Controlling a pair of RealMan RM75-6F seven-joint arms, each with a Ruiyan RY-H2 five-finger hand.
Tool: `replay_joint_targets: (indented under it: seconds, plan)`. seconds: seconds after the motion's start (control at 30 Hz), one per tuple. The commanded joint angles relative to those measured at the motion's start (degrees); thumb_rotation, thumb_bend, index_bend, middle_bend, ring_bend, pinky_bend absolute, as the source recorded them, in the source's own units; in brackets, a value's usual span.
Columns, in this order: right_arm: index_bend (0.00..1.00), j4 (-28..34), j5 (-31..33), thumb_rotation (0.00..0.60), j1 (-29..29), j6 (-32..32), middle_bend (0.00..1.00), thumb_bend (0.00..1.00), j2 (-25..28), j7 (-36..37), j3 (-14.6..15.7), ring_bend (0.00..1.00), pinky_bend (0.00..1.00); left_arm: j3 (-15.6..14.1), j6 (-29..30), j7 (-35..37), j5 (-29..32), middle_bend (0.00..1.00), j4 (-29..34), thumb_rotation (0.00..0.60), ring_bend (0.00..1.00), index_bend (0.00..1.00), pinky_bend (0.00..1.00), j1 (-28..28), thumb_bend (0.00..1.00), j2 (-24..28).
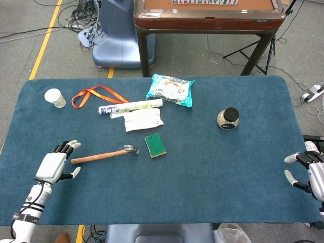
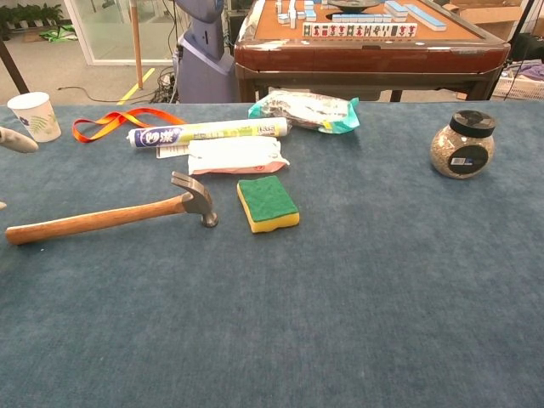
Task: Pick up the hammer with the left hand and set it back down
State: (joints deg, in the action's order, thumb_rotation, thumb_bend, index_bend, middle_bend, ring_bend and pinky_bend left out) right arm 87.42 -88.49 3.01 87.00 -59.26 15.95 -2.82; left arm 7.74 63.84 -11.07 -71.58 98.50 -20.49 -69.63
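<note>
Left hand (image 1: pixel 53 165) wide, empty, beside wooden-handled, steel-headed hammer (image 1: pixel 105 154) flat on table (image 1: pixel 212 167).

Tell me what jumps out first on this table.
The wooden-handled hammer lies flat at left of centre, with the open left hand just short of its handle end. Beside its head sits a green sponge, and far right stands a black-lidded jar.
</note>
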Motion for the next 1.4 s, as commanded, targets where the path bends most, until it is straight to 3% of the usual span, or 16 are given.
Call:
replay_joint_targets:
  seconds: [0.03,0.43,1.03,1.4]
  plan:
    - [0.46,-0.1,-0.1,0.6,-0.1,0.2,0.45,0.32,0.0,0.2,0.0,0.39,0.26,0.5,-2.1,-1.7,2.5,0.12,-0.2,0.6,0.02,0.1,0.09,-1.9,0.27,-1.6]
    - [0.46,-0.3,-0.1,0.6,0.0,-0.1,0.45,0.32,0.1,0.8,0.0,0.39,0.26,1.9,-4.8,-9.6,11.4,0.12,-1.4,0.6,0.01,0.08,0.09,-7.3,0.27,-7.4]
    - [0.46,-0.7,0.0,0.6,0.1,-0.4,0.45,0.32,0.3,2.0,-0.1,0.39,0.26,2.2,-6.4,-18.7,24.6,0.12,-2.3,0.599,0.01,0.1,0.09,-14.3,0.27,-11.9]
    - [0.46,-1.0,0.0,0.6,0.0,-0.3,0.45,0.32,0.5,2.7,-0.1,0.39,0.26,1.8,-5.7,-20.3,28.0,0.12,-3.8,0.543,0.03,0.14,0.09,-16.7,0.35,-14.1]
